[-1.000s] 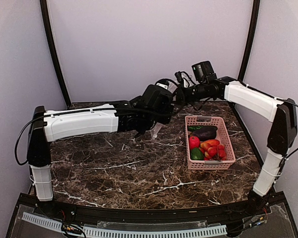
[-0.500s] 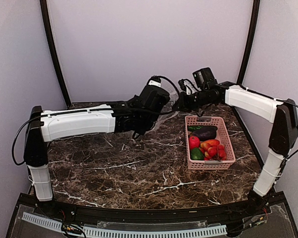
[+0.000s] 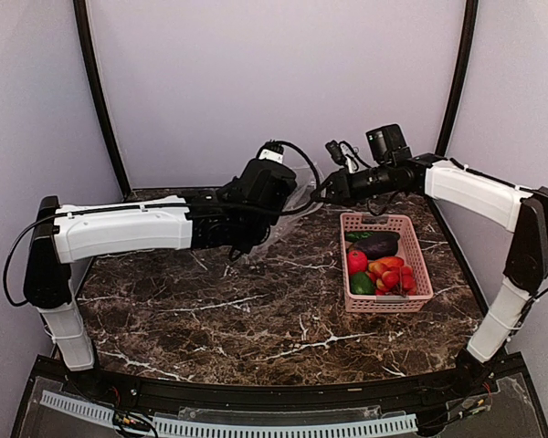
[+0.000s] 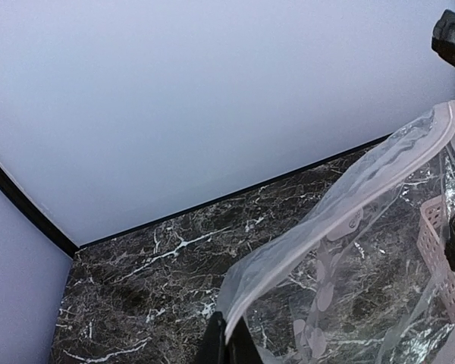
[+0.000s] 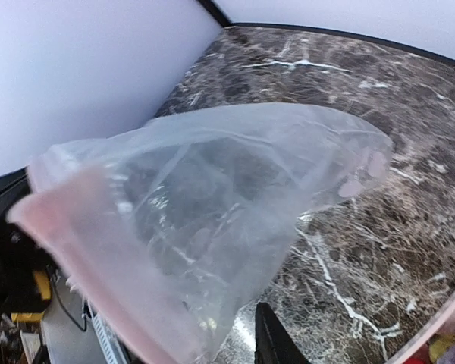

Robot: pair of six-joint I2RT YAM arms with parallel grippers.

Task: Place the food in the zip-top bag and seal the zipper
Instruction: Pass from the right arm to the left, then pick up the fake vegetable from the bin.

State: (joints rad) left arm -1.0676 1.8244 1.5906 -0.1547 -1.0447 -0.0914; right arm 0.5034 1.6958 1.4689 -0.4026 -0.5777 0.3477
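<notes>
Over the back of the tabletop (image 3: 237, 310), held the zip-top bag (image 3: 297, 193) up in the air between the two wrists. Had let it dangle low under the left arm a second before; since then had drawn that arm back and up toward its own side and kept the right one at about the same height. Pinched the bag's mouth corner in the left gripper (image 4: 227, 340), jaws narrow on the plastic. Kept the zipper (image 4: 364, 171) stretched as a straight slanting strip up toward the right gripper (image 3: 326, 189). Showed only one finger (image 5: 274, 345) of that gripper in its wrist view, under the blurred bag mouth, so could not tell whether clamped on the plastic or not. Left the food (image 3: 381, 265) lying in the pink basket (image 3: 390, 305), near the tabletop's right edge. Left broad marble showing across the left side and the near half, down to the front edge.
</notes>
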